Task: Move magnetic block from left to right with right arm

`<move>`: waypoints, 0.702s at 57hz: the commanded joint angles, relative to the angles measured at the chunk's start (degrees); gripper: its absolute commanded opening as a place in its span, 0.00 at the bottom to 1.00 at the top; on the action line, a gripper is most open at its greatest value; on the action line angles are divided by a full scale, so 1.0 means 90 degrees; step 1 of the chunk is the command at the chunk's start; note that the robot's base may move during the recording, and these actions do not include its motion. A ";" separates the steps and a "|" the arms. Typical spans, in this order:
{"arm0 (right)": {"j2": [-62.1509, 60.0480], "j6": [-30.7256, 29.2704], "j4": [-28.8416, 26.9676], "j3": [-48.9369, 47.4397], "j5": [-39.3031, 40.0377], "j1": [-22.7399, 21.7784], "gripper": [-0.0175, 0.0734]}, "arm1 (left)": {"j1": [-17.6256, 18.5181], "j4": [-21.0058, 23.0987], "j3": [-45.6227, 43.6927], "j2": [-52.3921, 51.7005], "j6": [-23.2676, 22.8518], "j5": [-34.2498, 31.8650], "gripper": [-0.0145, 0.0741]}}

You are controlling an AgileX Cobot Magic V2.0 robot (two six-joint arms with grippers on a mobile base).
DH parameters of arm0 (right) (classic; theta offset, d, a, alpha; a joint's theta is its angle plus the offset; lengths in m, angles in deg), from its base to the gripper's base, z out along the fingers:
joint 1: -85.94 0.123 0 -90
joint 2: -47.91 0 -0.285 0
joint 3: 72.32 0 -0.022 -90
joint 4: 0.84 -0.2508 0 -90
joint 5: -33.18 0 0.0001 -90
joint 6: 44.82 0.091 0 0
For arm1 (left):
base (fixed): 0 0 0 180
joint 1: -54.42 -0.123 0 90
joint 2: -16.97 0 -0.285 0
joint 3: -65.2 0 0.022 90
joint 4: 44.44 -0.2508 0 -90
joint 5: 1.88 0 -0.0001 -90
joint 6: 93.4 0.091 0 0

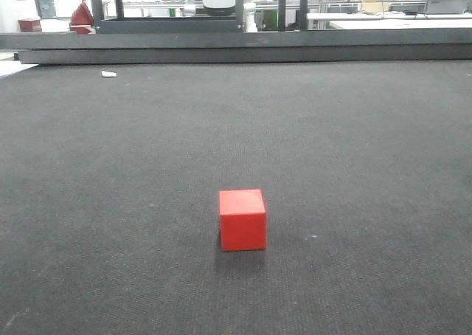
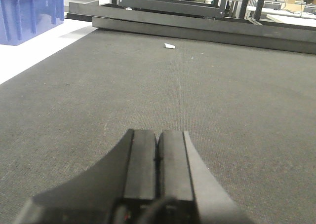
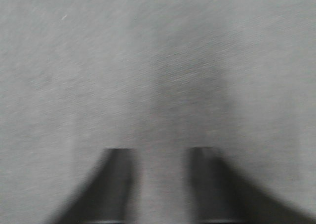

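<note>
The small red block (image 1: pixel 242 220), a matte, sharp-edged cube that looks light and rigid, sits alone on the coarse dark-woven desk (image 1: pixel 369 143), best pinched across two opposite flat sides, while the right end effector (image 3: pixel 160 184) is spread apart and empty and the left end effector (image 2: pixel 158 157) is pressed together.

You have the block (image 1: pixel 242 220) sitting on the tabletop (image 1: pixel 369 165), toward the front of the front view and about midway across. Far behind it and to its left lies a small scrap (image 1: pixel 108 74), close to the long rail (image 1: pixel 243 49) that runs across the back of the tabletop. In the left wrist view, the left end effector (image 2: pixel 158 135) sits well above the tabletop with the scrap well ahead of it. A crate (image 2: pixel 29 12) stands beyond the tabletop's left edge. The right end effector (image 3: pixel 160 152) hangs over the tabletop.
</note>
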 commanded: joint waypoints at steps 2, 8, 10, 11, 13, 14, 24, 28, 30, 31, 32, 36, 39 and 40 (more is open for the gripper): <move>0.0400 0.0757 0.0331 -0.0627 -0.0129 0.0572 0.87 | 0.0002 0.0017 0.0065 -0.0034 -0.0050 -0.0540 0.02; 0.0899 0.1251 0.0378 -0.1118 -0.0561 0.1143 0.85 | 0.0002 0.0017 0.0065 -0.0034 -0.0050 -0.0540 0.02; 0.1045 0.1353 0.0378 -0.1255 -0.0669 0.1297 0.85 | 0.0002 0.0017 0.0065 -0.0034 -0.0050 -0.0540 0.02; 0.1159 0.1431 0.0371 -0.1361 -0.0758 0.1411 0.85 | 0.0002 0.0017 0.0065 -0.0034 -0.0050 -0.0540 0.02; 0.1316 0.1540 0.0371 -0.1509 -0.0883 0.1559 0.85 | 0.0002 0.0017 0.0065 -0.0034 -0.0050 -0.0540 0.02; 0.1395 0.1589 0.0365 -0.1584 -0.0951 0.1665 0.85 | 0.0002 0.0017 0.0065 -0.0034 -0.0050 -0.0540 0.02; 0.2390 0.2226 0.0334 -0.2610 -0.1823 0.2399 0.85 | 0.0002 0.0017 0.0065 -0.0034 -0.0050 -0.0540 0.02; 0.2812 0.2427 0.0334 -0.3050 -0.2109 0.2665 0.85 | 0.0002 0.0017 0.0065 -0.0034 -0.0050 -0.0540 0.02; 0.3018 0.2473 0.0334 -0.3258 -0.2195 0.2788 0.85 | 0.0002 0.0017 0.0065 -0.0034 -0.0050 -0.0540 0.02; 0.3098 0.2481 0.0328 -0.3341 -0.2219 0.2836 0.85 | 0.0002 0.0017 0.0065 -0.0034 -0.0050 -0.0540 0.02; 0.3176 0.2481 0.0328 -0.3424 -0.2241 0.2884 0.85 | 0.0002 0.0017 0.0065 -0.0034 -0.0050 -0.0540 0.02; 0.3511 0.2481 0.0316 -0.3789 -0.2329 0.3105 0.85 | 0.0002 0.0017 0.0065 -0.0034 -0.0050 -0.0540 0.02; 0.3739 0.2481 0.0287 -0.4096 -0.2373 0.3238 0.85 | 0.0002 0.0017 0.0065 -0.0034 -0.0050 -0.0540 0.02; 0.3829 0.2481 0.0273 -0.4170 -0.2400 0.3272 0.85 | 0.0002 0.0017 0.0065 -0.0034 -0.0050 -0.0540 0.02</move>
